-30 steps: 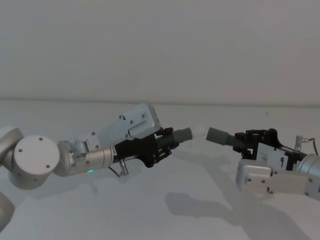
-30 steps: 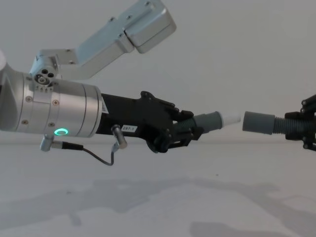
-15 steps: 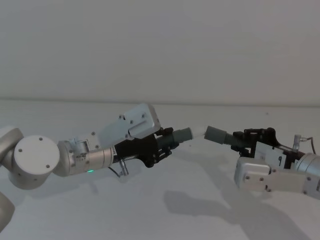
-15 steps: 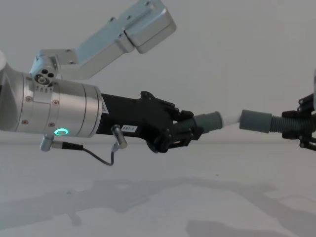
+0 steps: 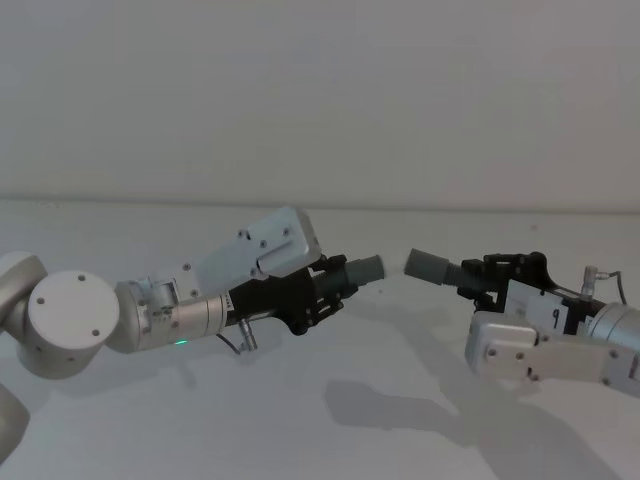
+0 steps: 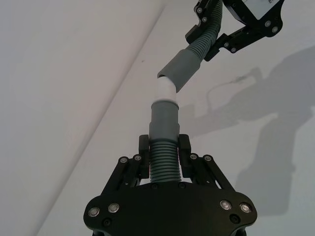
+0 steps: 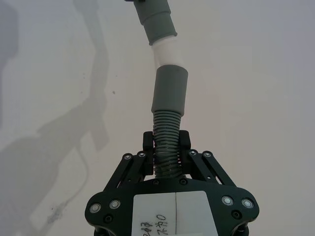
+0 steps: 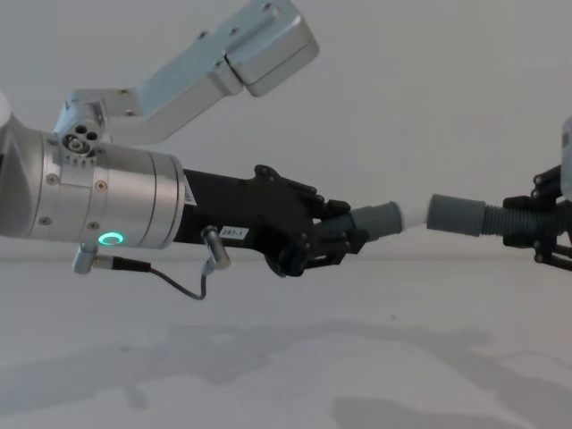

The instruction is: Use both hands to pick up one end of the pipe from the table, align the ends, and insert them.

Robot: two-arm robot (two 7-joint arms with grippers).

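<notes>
White table (image 8: 286, 375) below, both end effectors clenched on pipe halves, right cuff (image 8: 456, 214) now meeting whitish tip (image 8: 415, 214)

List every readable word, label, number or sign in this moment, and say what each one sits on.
"9" or "q": a single dark character on the white label on the right hand's body, head view; which it is cannot be told.
White label on the right hand, right wrist view: dark handwriting cut off at the edge, not readable.
Small white sticker on the left hand's black body, chest view: print too small to read.
</notes>
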